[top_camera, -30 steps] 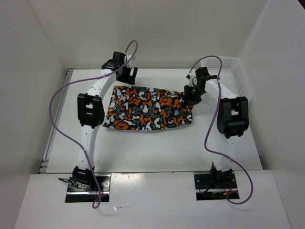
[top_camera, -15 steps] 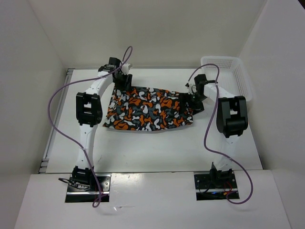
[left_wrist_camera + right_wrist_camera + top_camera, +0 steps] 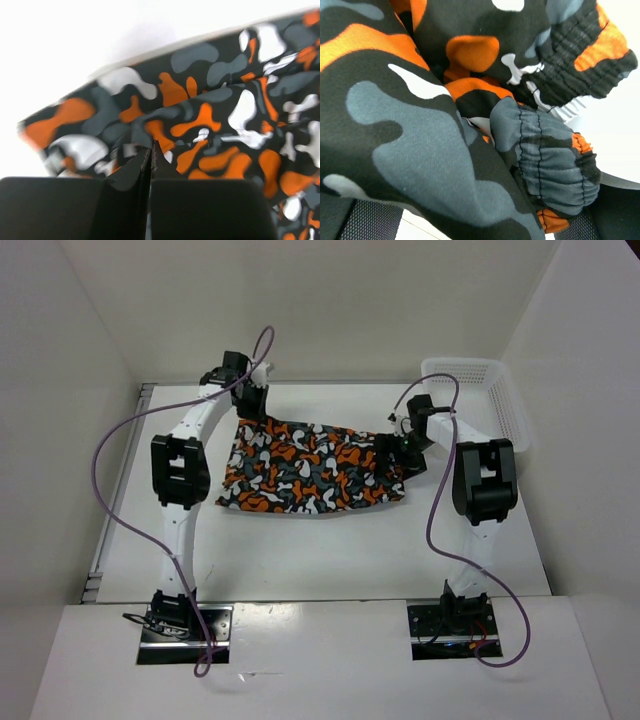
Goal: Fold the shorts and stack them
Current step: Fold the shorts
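Observation:
The shorts (image 3: 315, 468), printed in orange, black, grey and white blotches, lie spread flat in the middle of the table. My left gripper (image 3: 250, 412) sits at their far left corner. In the left wrist view its jaws (image 3: 151, 150) are pressed together, with a puckered ridge of the shorts (image 3: 210, 115) running into the tips. My right gripper (image 3: 405, 452) is at the right edge of the cloth. It stands wide open (image 3: 480, 220), and the bunched elastic waistband (image 3: 545, 155) lies between its fingers (image 3: 365, 220).
A white mesh basket (image 3: 490, 390) stands at the far right corner of the table, just behind the right arm. White walls close in the table on the left, back and right. Purple cables loop over both arms.
My left gripper has come down onto the far left corner of the shorts and shut. My right gripper has opened at the right edge and shifted slightly.

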You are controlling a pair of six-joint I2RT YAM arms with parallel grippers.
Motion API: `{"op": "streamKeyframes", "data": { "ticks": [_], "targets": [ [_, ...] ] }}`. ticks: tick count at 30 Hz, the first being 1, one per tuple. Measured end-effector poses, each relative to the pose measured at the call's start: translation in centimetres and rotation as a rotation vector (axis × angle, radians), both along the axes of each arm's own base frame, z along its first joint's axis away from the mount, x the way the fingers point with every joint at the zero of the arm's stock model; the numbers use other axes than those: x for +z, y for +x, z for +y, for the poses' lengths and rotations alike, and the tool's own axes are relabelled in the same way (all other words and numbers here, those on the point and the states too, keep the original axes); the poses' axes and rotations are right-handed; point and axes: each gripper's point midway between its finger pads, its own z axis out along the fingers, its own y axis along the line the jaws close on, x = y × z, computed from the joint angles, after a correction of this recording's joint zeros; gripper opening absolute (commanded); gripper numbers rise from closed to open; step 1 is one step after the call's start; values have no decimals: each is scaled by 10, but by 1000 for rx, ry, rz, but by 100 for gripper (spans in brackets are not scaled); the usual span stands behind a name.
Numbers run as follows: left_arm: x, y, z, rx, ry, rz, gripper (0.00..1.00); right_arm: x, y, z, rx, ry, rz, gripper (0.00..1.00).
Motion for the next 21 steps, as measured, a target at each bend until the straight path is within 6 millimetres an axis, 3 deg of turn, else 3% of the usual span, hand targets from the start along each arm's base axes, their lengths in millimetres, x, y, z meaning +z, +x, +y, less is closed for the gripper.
{"op": "streamKeyframes", "data": {
  "ticks": [5, 7, 10, 13, 14, 15, 17, 21],
  "targets": [
    [70, 15, 35, 89, 47, -162, 0, 1, 8, 4, -4, 18, -11, 100],
    [88, 21, 53, 132, 63, -212, 0, 2, 9, 6, -9, 31, -8, 100],
    [90, 30, 77, 191, 97, -242, 0, 2, 11, 7, -22, 38, -7, 100],
    [69, 31, 94, 236, 146, -208, 2, 2, 13, 8, -43, 37, -5, 100],
    [60, 33, 96, 243, 157, -198, 10, 2, 13, 8, -49, 36, -5, 100],
    [52, 34, 98, 246, 167, -189, 39, 2, 14, 7, -59, 35, -5, 100],
    [27, 36, 100, 250, 184, -151, 77, 2, 15, 9, -74, 30, -4, 100],
    [4, 34, 103, 257, 206, -106, 87, 3, 26, 21, -88, 25, -22, 100]
  ]
}}
